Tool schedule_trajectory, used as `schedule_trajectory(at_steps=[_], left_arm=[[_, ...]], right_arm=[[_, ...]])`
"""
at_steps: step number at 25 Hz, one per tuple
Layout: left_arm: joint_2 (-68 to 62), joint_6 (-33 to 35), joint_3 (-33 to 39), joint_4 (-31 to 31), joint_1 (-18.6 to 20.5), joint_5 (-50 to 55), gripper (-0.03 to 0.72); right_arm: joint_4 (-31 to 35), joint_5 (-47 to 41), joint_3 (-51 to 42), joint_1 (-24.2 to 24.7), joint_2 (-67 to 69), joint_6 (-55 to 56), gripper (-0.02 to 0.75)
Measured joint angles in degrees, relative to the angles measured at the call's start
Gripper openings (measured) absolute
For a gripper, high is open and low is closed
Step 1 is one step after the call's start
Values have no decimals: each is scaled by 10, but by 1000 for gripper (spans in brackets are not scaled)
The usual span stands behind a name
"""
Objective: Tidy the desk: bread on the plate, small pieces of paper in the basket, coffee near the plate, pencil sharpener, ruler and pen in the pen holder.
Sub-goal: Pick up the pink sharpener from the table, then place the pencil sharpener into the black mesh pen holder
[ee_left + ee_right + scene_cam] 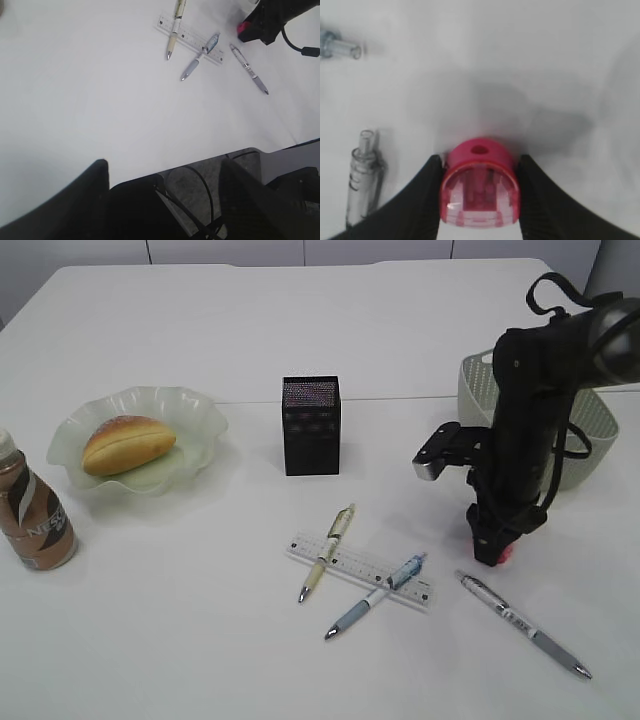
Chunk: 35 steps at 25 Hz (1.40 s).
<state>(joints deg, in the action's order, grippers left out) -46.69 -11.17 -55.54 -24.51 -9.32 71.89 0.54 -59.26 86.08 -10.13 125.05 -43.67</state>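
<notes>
My right gripper (pixel 480 158) stands upright over the desk (pixel 180 640), shut on the pink pencil sharpener (pixel 480 195), with a finger against each side. In the exterior view the pencil sharpener (pixel 505 554) rests on the desk under the right gripper (pixel 497 550). The bread (pixel 128 443) lies on the plate (pixel 198 412), and the coffee (pixel 32 512) stands left of it. The ruler (pixel 360 565) lies in front of the pen holder (pixel 311 427), with two pens (pixel 328 551) (pixel 375 597) across it. My left gripper (pixel 165 161) hangs open and empty above the desk's near edge. No small pieces of paper show.
A third pen (pixel 525 625) lies alone at the front right, just in front of the sharpener. The basket (pixel 478 390) stands behind the right arm at the desk's right side. The floor and cables (pixel 205 195) show below the desk's near edge.
</notes>
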Motion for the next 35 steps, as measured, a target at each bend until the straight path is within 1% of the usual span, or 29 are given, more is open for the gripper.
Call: schedule_trajectory(at_steps=[4,7,12,19,23,28,32,35], left_arm=[[0,0,0,0,0,0,497],[0,0,0,1,0,0,497],[0,0,0,3,0,0,497],[0,0,0,4,0,0,497],[0,0,0,4,0,0,497],[0,0,0,4,0,0,497],[0,0,0,4,0,0,497],[0,0,0,4,0,0,497]], right_arm=[[6,-51,29,0,0,9,333],[30,-87,66,0,0,11,333],[80,-96,122,1,0,19,333],[104,-102,171,-6,-2,77,333],[136,-106,213,-28,-3,119,333],[149,-106,262,-76,-3,174,333],[153,-60,284,-94,-3,206,333],[146,5,288,-96,-3,243,333]])
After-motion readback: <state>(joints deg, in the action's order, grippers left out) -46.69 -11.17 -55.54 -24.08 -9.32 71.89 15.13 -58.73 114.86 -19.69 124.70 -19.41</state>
